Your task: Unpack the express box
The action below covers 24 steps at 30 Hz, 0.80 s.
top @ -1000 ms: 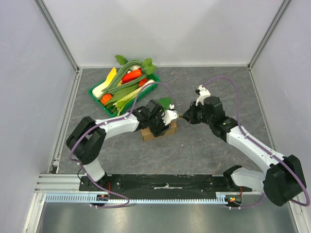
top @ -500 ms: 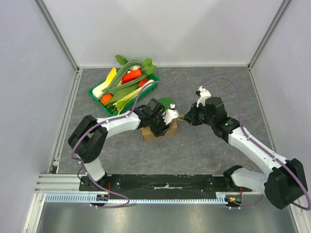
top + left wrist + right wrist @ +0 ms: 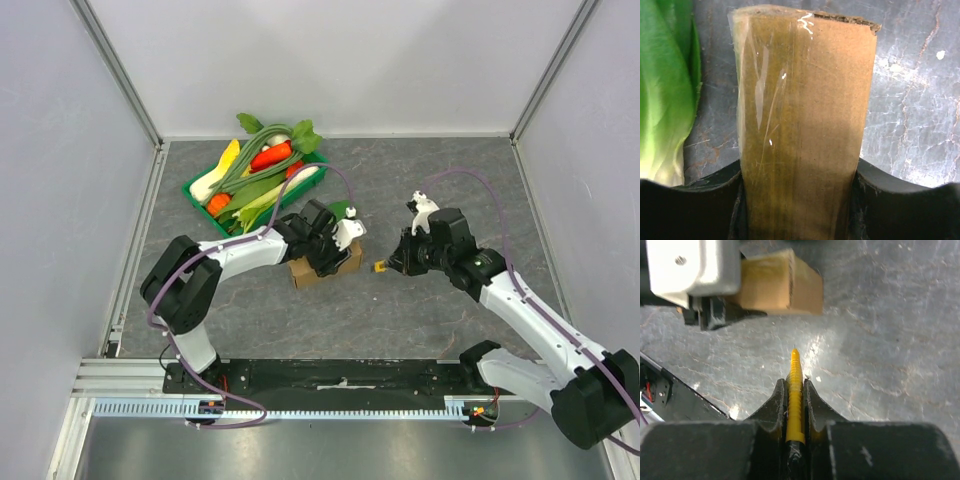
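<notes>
The box (image 3: 312, 273) lies mid-table, gripped across its taped width by the left gripper (image 3: 333, 250), whose jaws are half spread. At its 3 o'clock and apart from it, the right gripper (image 3: 795, 390) is nearly closed, pinching a yellow cutter (image 3: 794, 371). A tray (image 3: 196, 192) sits at 11 o'clock.

Seen from above, the left pincer (image 3: 334, 256) hides most of the express box (image 3: 303, 274).
</notes>
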Each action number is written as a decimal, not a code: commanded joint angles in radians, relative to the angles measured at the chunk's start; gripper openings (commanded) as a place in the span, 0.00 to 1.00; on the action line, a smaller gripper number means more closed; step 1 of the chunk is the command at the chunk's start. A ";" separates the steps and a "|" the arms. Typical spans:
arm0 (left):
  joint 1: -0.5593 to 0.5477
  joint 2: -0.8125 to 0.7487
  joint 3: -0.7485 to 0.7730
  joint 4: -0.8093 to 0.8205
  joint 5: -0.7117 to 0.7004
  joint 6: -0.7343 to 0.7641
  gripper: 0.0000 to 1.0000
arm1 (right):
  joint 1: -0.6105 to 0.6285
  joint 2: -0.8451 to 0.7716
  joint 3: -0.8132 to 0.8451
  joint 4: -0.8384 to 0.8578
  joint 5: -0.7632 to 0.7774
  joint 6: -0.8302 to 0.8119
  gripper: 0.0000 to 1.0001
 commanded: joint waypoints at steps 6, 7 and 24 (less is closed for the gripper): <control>-0.017 -0.032 -0.062 0.010 -0.034 0.018 0.39 | -0.016 -0.102 0.092 -0.041 0.221 0.063 0.00; -0.023 -0.041 -0.063 0.010 -0.030 0.027 0.39 | -0.016 -0.102 0.080 0.017 0.223 0.071 0.00; -0.095 -0.064 -0.096 -0.012 0.032 0.034 0.37 | -0.023 -0.040 -0.054 0.208 -0.044 0.093 0.00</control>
